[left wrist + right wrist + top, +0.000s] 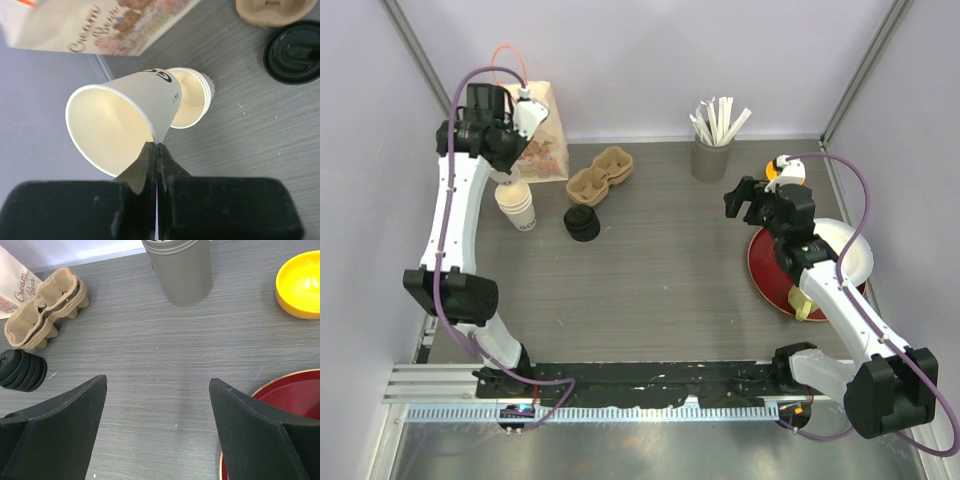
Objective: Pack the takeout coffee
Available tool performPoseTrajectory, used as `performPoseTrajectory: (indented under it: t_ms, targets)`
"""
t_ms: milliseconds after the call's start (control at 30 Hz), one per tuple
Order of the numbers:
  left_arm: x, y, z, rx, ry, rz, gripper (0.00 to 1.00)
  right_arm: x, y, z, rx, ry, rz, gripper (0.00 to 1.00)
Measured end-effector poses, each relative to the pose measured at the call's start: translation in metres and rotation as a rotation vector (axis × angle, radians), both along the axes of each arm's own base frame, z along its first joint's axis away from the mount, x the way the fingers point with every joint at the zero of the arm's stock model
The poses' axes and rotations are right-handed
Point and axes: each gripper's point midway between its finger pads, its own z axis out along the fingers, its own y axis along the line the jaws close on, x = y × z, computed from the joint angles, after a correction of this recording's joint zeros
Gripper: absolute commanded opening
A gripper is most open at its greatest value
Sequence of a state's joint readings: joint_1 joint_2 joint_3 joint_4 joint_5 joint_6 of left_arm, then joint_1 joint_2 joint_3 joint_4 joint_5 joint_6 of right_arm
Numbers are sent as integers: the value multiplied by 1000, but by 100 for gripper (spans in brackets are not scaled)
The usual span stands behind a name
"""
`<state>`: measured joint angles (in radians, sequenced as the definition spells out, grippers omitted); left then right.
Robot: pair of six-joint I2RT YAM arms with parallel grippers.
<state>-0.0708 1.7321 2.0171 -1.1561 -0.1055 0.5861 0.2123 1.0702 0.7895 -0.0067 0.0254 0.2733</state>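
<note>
Grey wood-grain table (670, 270), pale walls round it. Left gripper (156, 150) is clamping tight on the rim of the small tapered cream-white paper cup (125, 107), cup wall pinched between the two fingers. My guess is that a thin edge pinch is the way to take one cup without crushing it.

Cup is hanging tilted, mouth facing my wrist camera, base pointing down at the stack of nested cream cups (192, 97) (can't tell whether the base is fully clear of the top one). No lid on it.

Left arm is stretching out to the back-left corner, wrist bending down, just in front of the printed paper bag (542, 140). I'm reading this as the separate-one-cup step, so early in the task.

Brown moulded cardboard cup carrier (600, 176) and stack of round black plastic lids (582, 223) are sitting just right of the cup stack, so the likely next stops are near.

Right gripper (157, 385) is hovering with jaws spread wide, gripping nothing, over bare table beside the round dark-red plate (770, 275). Elbow is folding back, well apart from the left arm.
</note>
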Motion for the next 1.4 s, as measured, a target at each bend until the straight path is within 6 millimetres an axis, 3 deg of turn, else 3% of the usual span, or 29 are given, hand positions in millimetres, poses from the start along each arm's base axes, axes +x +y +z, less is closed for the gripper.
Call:
performPoseTrajectory:
  t_ms: [133,167,267,300,367,433,533,667,800,1067,1100,1133,1167,1200,1300,1400]
  targets:
    - [-9,-15,51,-30,-133,-45,0,0,-3,5,13,14,-30,89]
    - [-15,-26,66,-31,-173,-77,0,1,-6,10,16,16,-50,89]
    - [-30,-80,84,-41,-217,-220,0,3,-16,28,17,4,-111,89]
    - [-39,-113,84,-50,-212,-311,0,4,-20,35,16,-3,-137,89]
    - [-53,-171,71,-70,-171,-473,0,5,-28,49,14,-22,-186,89]
    - [-68,-220,42,-72,-94,-607,0,3,-38,58,15,-40,-240,89]
    - [-82,-262,-15,-36,43,-718,0,-12,-57,68,7,-57,-334,90]
    - [-91,-303,-83,22,177,-805,0,-36,-80,94,18,-131,-441,90]
    - [-97,-328,-123,53,222,-862,0,-54,-94,109,27,-184,-500,90]
    - [-94,-344,-149,57,192,-897,0,-57,-99,92,-1,-145,-523,90]
    - [-94,-343,-152,60,196,-899,5,-56,-99,89,-6,-135,-522,90]
    - [-95,-343,-154,63,200,-901,16,-56,-99,87,-9,-129,-522,90]
    - [-95,-342,-155,67,202,-904,30,-56,-99,85,-11,-124,-522,90]
    - [-96,-342,-156,69,207,-909,57,-56,-99,85,-12,-123,-522,90]
    - [-100,-343,-155,55,224,-922,77,-56,-98,85,-11,-124,-520,90]
    - [-103,-346,-147,36,236,-923,82,-54,-97,83,-12,-118,-516,90]
